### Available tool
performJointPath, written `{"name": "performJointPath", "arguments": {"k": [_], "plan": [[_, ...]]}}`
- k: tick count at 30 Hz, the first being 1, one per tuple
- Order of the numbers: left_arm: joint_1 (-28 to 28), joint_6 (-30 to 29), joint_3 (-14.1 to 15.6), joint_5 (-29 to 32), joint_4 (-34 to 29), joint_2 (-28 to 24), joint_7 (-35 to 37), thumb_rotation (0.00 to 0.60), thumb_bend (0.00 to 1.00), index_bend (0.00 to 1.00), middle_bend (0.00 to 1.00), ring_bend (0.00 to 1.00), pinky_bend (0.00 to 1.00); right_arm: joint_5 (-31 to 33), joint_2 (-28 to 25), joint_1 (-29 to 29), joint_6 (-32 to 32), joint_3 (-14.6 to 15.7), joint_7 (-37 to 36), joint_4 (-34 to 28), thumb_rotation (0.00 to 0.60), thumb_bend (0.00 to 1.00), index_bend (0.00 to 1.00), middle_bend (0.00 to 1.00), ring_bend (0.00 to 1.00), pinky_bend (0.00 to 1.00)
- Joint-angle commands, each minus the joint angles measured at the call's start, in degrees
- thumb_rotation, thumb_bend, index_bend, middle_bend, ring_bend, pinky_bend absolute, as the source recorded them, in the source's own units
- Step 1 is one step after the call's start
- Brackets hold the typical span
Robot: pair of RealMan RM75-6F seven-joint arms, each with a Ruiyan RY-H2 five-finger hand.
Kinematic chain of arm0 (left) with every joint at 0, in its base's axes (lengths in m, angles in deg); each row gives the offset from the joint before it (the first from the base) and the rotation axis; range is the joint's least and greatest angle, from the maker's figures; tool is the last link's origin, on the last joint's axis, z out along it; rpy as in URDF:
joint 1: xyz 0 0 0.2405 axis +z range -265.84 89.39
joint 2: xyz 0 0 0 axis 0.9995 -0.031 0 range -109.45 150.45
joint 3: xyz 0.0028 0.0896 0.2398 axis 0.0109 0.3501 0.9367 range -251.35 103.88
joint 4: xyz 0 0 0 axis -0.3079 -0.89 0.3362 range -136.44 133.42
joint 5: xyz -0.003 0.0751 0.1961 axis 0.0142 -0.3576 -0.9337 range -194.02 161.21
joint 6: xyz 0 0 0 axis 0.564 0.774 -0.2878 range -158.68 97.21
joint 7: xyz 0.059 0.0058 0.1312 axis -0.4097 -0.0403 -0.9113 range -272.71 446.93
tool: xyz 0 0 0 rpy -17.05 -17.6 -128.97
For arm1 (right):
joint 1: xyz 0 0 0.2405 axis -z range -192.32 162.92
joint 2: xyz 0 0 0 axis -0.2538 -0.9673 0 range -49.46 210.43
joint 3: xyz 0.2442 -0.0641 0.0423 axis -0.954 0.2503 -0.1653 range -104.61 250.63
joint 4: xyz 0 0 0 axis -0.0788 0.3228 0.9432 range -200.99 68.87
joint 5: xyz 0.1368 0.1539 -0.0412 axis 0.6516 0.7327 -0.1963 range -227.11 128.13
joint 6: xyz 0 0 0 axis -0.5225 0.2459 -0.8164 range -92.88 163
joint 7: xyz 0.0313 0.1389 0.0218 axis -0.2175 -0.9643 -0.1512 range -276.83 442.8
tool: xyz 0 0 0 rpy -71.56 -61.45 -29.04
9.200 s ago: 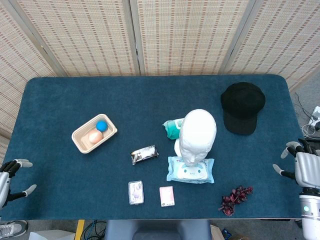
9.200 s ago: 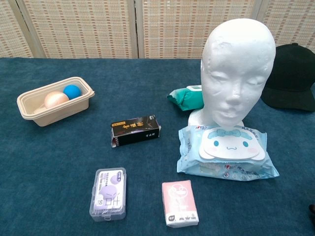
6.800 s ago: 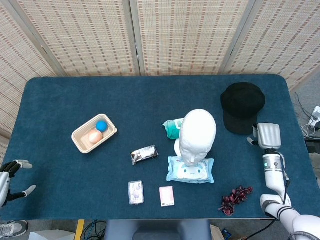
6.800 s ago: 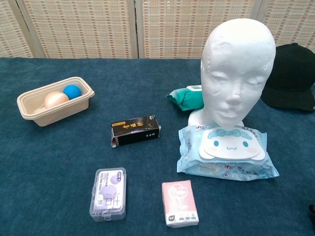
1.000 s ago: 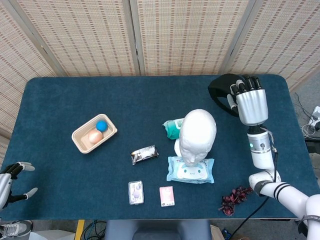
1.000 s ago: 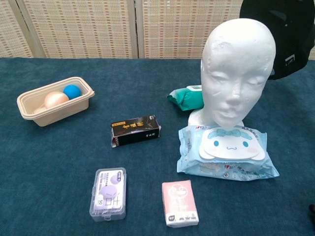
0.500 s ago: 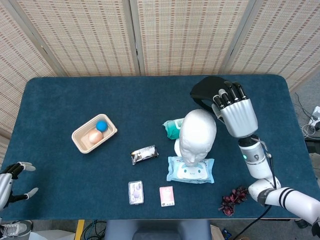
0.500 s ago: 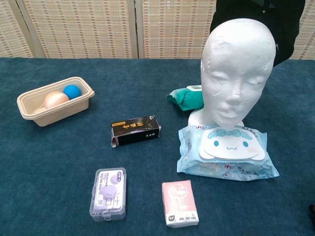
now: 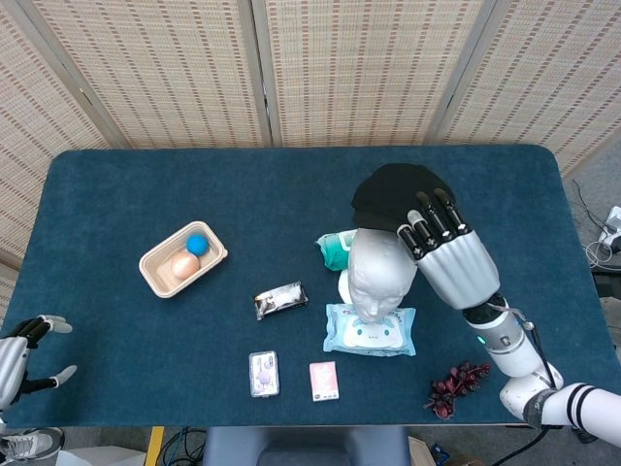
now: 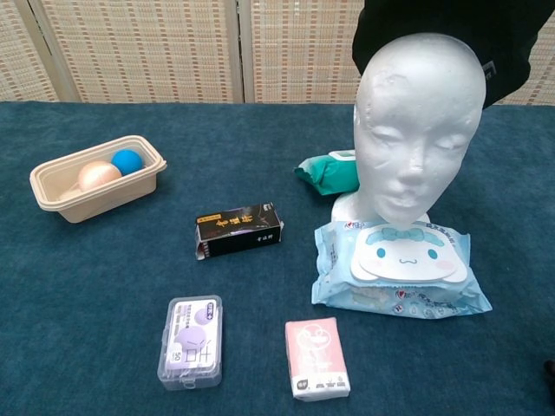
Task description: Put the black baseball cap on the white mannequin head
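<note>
The white mannequin head (image 9: pixel 376 272) (image 10: pixel 421 121) stands upright near the table's middle, face toward me. My right hand (image 9: pixel 448 252) holds the black baseball cap (image 9: pixel 391 194) (image 10: pixel 512 39) in the air just above and behind the head's crown. In the chest view the cap fills the space behind the head's top, and the hand itself is hidden there. My left hand (image 9: pixel 19 357) hovers off the table's front left corner, fingers apart, holding nothing.
A wet-wipes pack (image 9: pixel 370 330) lies in front of the head and a green pouch (image 9: pixel 335 249) behind its left. A beige tray (image 9: pixel 158 274) with two balls, a black box (image 9: pixel 280 300), a clear case (image 9: pixel 263 375), a pink packet (image 9: pixel 323 381) and dark red berries (image 9: pixel 456 384) also lie on the table.
My right hand has lifted the cap and carried it left, from the table to the right of the mannequin head to just over its crown. The left hand has stayed still.
</note>
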Motion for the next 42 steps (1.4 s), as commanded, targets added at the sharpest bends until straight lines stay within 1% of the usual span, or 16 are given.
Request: {"name": "performJointPath", "arguments": {"k": [1,7,14,20,26,32,42], "plan": [[-0.04,0.16,0.09,0.01,-0.02,0.09,-0.08,0.6,0.12,0.38,0.29,0.26,0.41,-2.45,-1.05,0.56,-0.38,0.39,2.37,-0.55,0.6,0.57,0.65,0.56,0.31,0.31],[-0.13,0.38,0.19,-0.02,-0.06,0.09,-0.1,0.6,0.12,0.38,0.29,0.26,0.41,-7.35,-1.74,0.88,0.16,1.38,6.56,-0.7,0.6,0.57,0.65,0.56,0.31,0.31],[-0.16,0.44,0.23,-0.04,0.01,-0.02,0.33,0.6,0.12,0.38,0.29,0.26,0.41,-13.08,-2.46,0.94,2.62,2.78,11.66,-2.37,0.6,0.57,0.65,0.56,0.31,0.31],[-0.24,0.62,0.31,-0.09,0.09,-0.06,0.55,0.6,0.12,0.38,0.29,0.26,0.41,-15.59,-2.86,2.14,4.06,3.47,15.13,-4.71,0.6,0.57,0.66,0.56,0.32,0.31],[-0.4,1.02,0.38,0.02,0.13,0.01,0.48,0.6,0.12,0.38,0.29,0.26,0.41,-18.67,-3.37,3.47,4.33,4.42,16.46,-6.62,0.6,0.57,0.66,0.57,0.32,0.31],[-0.48,1.34,0.54,0.09,-0.05,-0.08,0.26,0.6,0.12,0.38,0.29,0.26,0.41,-22.48,-3.86,5.1,4.07,5.76,17.36,-7.26,0.6,0.57,0.66,0.57,0.32,0.31],[-0.52,1.38,0.61,0.09,-0.31,-0.1,-0.23,0.6,0.12,0.38,0.29,0.26,0.41,-25.99,-4.09,7.26,4.79,6.66,18.08,-7.93,0.6,0.57,0.66,0.57,0.32,0.31]]}}
